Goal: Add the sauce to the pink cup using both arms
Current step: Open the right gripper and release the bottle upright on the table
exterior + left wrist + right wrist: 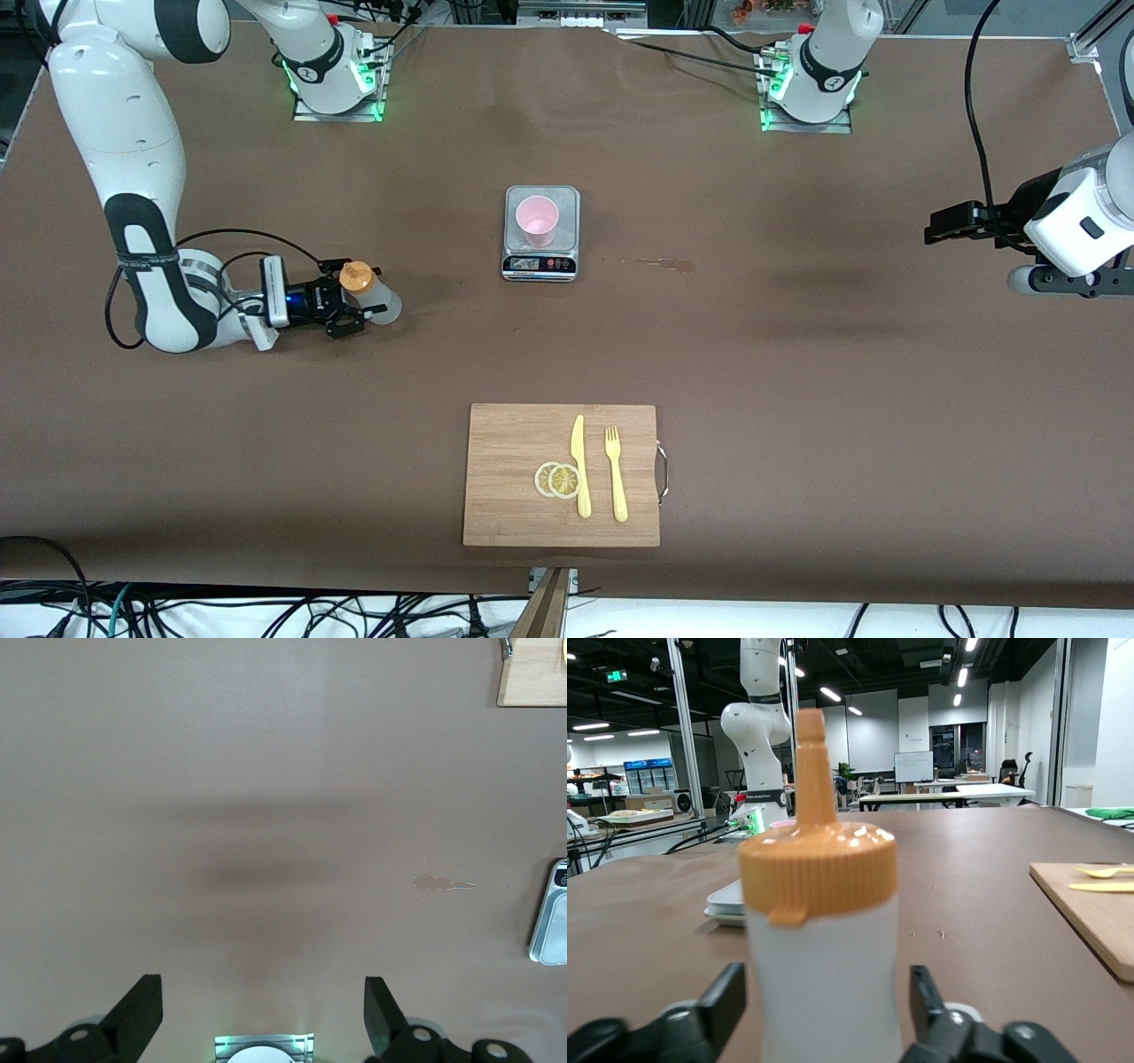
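Observation:
The sauce bottle (376,299), whitish with an orange nozzle cap, stands on the table toward the right arm's end. My right gripper (358,298) is low at the table with the bottle between its jaws. In the right wrist view the bottle (819,904) fills the middle, and the fingers (726,1001) stand apart from it on both sides, so the right gripper (828,1010) is open. The pink cup (537,221) stands upright on a small scale (540,262) at mid table. My left gripper (941,227) waits raised over the left arm's end of the table, open and empty (263,1010).
A wooden cutting board (514,478) lies nearer to the front camera than the scale, with a yellow knife (580,465), a yellow fork (616,474) and lemon slices (558,479) on it. A small wet stain (669,263) marks the table beside the scale.

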### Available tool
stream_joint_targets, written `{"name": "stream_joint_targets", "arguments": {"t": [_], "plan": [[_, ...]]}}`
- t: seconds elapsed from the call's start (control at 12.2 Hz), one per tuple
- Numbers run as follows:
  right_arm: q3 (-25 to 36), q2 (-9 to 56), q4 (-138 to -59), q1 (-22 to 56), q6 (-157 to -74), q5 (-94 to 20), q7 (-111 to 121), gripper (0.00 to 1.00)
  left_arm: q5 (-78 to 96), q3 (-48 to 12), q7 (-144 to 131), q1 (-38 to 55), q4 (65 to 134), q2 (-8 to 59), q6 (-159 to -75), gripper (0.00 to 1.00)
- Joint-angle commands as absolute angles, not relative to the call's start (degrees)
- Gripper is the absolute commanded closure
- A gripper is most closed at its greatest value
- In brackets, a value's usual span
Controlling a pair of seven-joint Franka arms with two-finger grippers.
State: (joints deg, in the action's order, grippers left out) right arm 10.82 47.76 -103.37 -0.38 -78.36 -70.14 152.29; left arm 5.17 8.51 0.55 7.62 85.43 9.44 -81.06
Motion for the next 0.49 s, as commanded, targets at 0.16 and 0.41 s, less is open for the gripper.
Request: {"name": "stream_joint_targets", "arguments": {"t": [0.16,0.41], "plan": [[16.2,47.6,-97.8,-1.5,-73.7,-61.5,152.0,0.00,4.7,8.4,2.0,7.5,83.6,10.3,-79.8,0.00],[18.1,40.8,-96.5,-1.6,-74.8,-53.5,142.7,0.00,4.7,8.4,2.0,7.5,83.6,10.3,-79.8,0.00]]}}
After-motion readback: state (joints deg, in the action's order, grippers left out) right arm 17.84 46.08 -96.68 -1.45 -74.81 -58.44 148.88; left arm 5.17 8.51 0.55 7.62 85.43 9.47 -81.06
